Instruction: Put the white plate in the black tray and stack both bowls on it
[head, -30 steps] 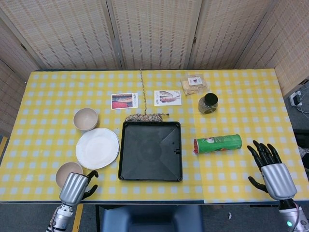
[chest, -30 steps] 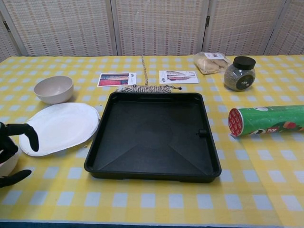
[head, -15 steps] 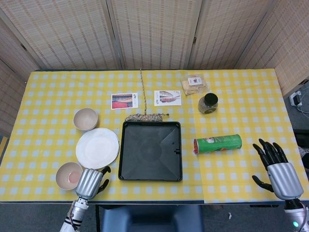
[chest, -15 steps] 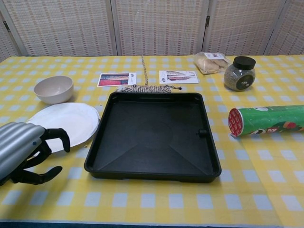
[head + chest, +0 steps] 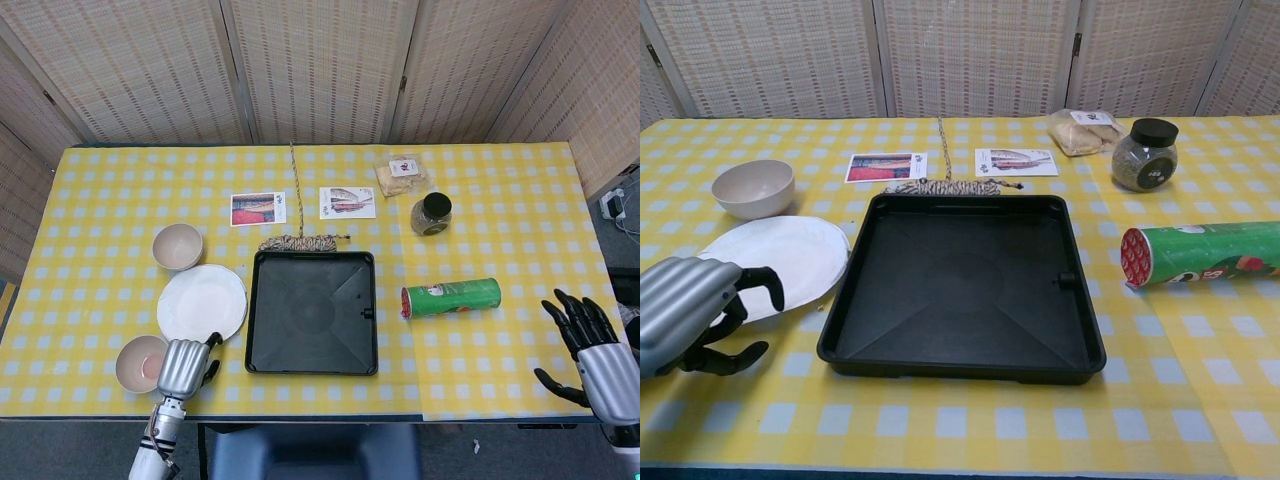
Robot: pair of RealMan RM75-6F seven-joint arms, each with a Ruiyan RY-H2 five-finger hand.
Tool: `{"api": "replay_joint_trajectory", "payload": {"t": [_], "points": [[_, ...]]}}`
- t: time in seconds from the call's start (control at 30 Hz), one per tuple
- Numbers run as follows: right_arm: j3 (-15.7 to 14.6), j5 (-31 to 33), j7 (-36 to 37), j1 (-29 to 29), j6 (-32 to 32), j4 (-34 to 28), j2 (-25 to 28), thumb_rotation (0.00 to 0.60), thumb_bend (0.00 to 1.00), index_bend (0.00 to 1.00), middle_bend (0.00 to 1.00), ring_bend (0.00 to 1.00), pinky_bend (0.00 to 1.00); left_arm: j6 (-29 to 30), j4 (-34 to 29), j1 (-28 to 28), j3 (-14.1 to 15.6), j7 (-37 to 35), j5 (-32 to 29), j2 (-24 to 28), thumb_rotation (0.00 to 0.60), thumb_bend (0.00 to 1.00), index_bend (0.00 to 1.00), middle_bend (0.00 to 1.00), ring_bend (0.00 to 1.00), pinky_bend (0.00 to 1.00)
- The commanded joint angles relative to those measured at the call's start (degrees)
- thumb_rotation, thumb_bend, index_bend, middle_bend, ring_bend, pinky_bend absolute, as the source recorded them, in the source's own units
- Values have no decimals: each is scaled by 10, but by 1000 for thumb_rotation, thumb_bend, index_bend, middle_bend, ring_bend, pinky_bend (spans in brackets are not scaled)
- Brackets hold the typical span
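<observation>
Your left hand (image 5: 184, 364) sits at the near edge of the table, at about 6 o'clock from the white plate (image 5: 202, 305). Its fingers (image 5: 752, 283) are curled in a loose open claw and hold nothing. In the chest view the dark fingertips hang right at the plate's near rim, but you can't tell whether they actually touch it. The hand's lower part is cut off by the left edge of that view.

Just at 9 o'clock from that hand is the near bowl (image 5: 141, 361). It shows only in the head view; the chest view doesn't catch it at all. The far bowl (image 5: 754, 187) sits at 11 o'clock from the plate, close to its rim.

The black tray (image 5: 312, 312) lies at 3 o'clock from the plate, just beside it and empty.

Your right hand (image 5: 596, 352) is way out at the table's right corner, fingers spread and holding nothing, with its wrist cut off by the frame. The green chip can (image 5: 451, 297) lies on its side between it and the tray.
</observation>
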Motion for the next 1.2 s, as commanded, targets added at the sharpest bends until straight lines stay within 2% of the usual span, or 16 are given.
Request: {"api": "replay_joint_trajectory", "payload": {"t": [0.03,0.43,0.87,0.93,1.03,1.2], "points": [[1,0,2,-3,7,0,2,600,238,0,0,0,0,0,14,-6,-13,9,-14,-9,600,359,421,1000,1000,1000],[4,1,-12,-9,13,0,-4,600,238,0,0,0,0,16,77,-20,-19,-7,-26,-31,600,359,422,1000,1000,1000],[4,-2,-6,-11,16,0,0,600,238,0,0,0,0,35,160,-37,-16,-39,-16,-64,600,361,554,1000,1000,1000],[4,-2,-6,-11,15,1,0,600,238,0,0,0,0,45,176,-40,-15,-43,-10,-71,600,385,590,1000,1000,1000],[3,-2,-6,-12,15,0,0,600,238,0,0,0,0,67,208,-45,-14,-58,7,-82,600,477,643,1000,1000,1000],[3,-2,-8,-12,14,0,0,600,238,0,0,0,0,85,235,-50,-8,-80,20,-91,600,498,649,1000,1000,1000]]}}
